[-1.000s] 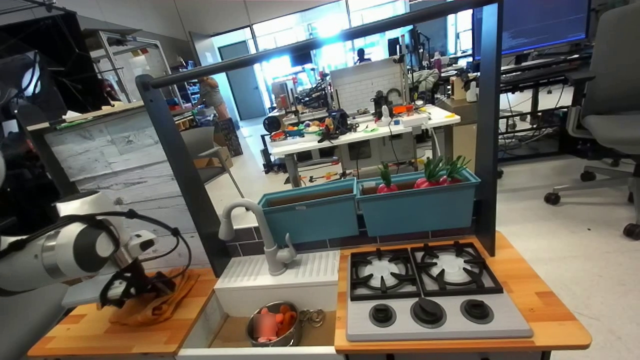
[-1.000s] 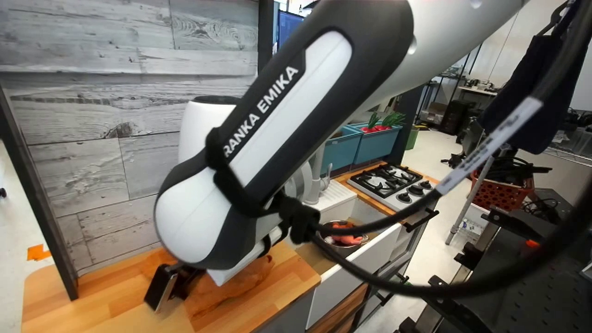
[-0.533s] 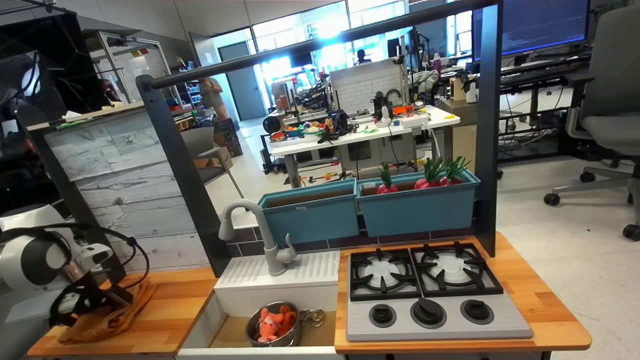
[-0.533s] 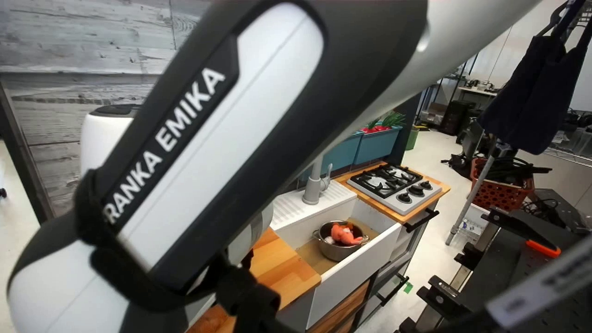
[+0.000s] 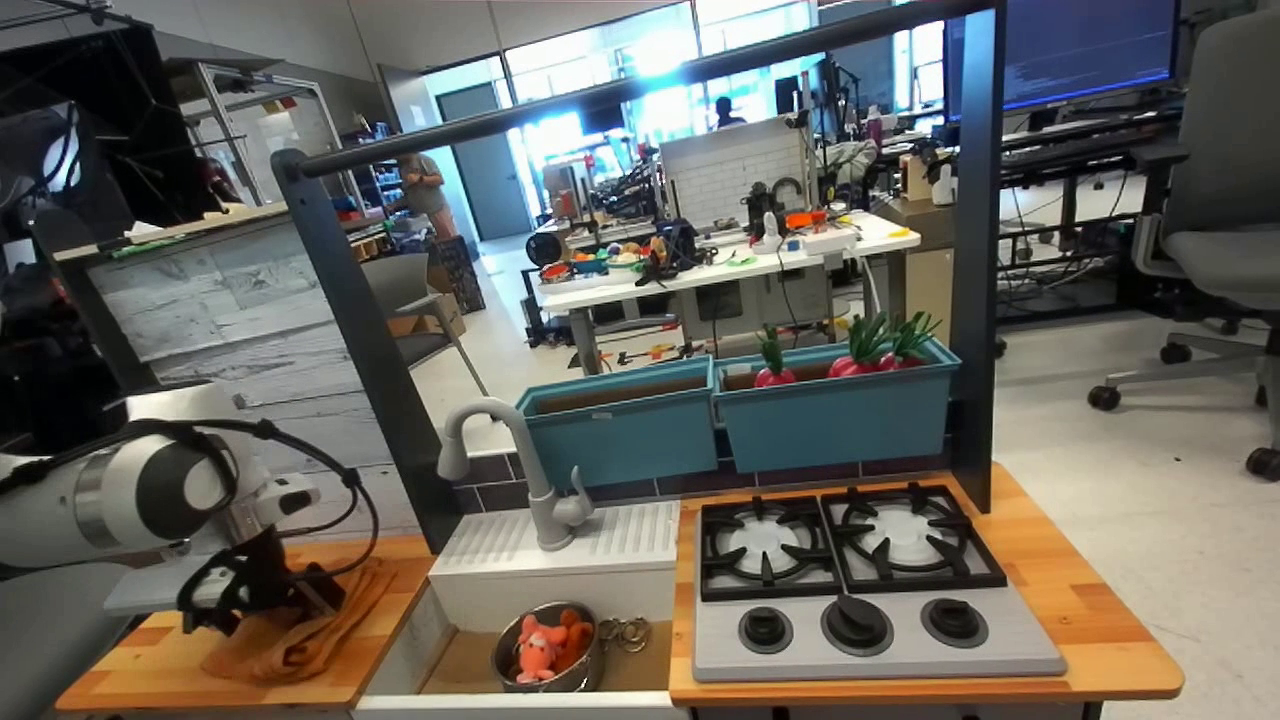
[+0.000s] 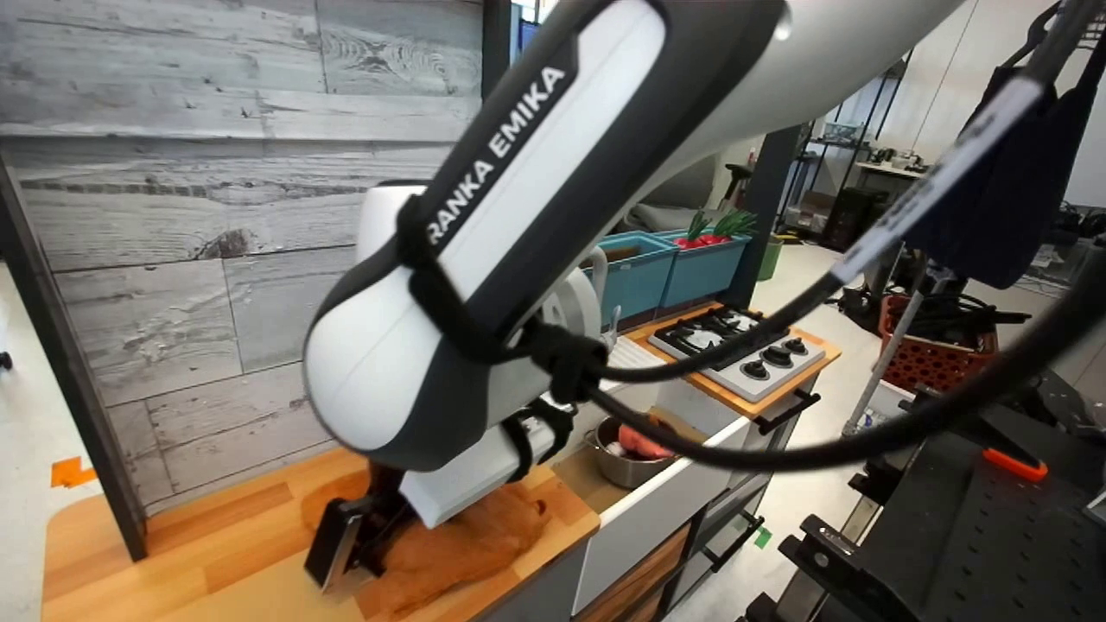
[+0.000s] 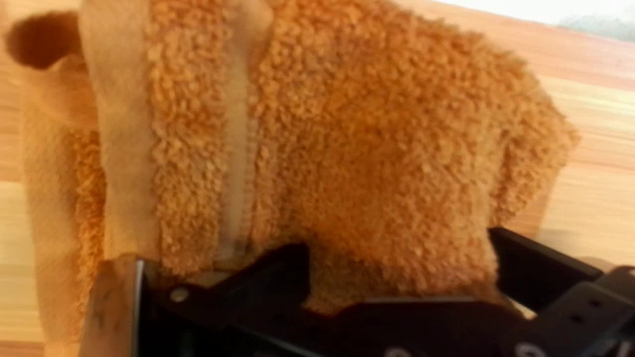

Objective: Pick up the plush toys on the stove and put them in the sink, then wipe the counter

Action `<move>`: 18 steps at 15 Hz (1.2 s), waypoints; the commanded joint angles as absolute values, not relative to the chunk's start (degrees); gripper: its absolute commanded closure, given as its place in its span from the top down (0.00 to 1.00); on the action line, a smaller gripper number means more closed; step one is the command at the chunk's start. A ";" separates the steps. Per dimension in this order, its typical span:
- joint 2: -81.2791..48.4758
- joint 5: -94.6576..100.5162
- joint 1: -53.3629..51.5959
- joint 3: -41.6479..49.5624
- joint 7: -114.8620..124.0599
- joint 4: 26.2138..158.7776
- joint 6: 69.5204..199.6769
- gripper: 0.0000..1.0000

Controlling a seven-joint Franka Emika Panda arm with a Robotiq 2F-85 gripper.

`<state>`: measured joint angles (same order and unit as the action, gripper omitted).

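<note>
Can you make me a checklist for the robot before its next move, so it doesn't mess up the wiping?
1. Plush toys in the sink: ok, those showing sit in a metal pot there.
2. No plush toys on the stove: ok, none shows.
3. Orange cloth on the counter: ok, it lies beneath the hand.
4. Orange cloth gripped: not ok, the hand stands open; maybe it could push the cloth instead.
5. Hand pressing down hard enough: cannot tell.
6. Counter clean: cannot tell, the cloth covers part.
</note>
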<state>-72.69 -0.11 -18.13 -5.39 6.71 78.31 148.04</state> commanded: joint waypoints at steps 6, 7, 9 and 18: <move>-65.24 0.60 -14.24 -7.97 1.94 89.97 153.17 1.00; -62.65 1.24 -14.92 -7.91 1.54 92.54 154.98 1.00; -56.62 2.42 -16.37 -7.70 1.94 98.57 156.80 1.00; -29.95 7.87 -27.31 0.51 11.90 121.71 164.65 1.00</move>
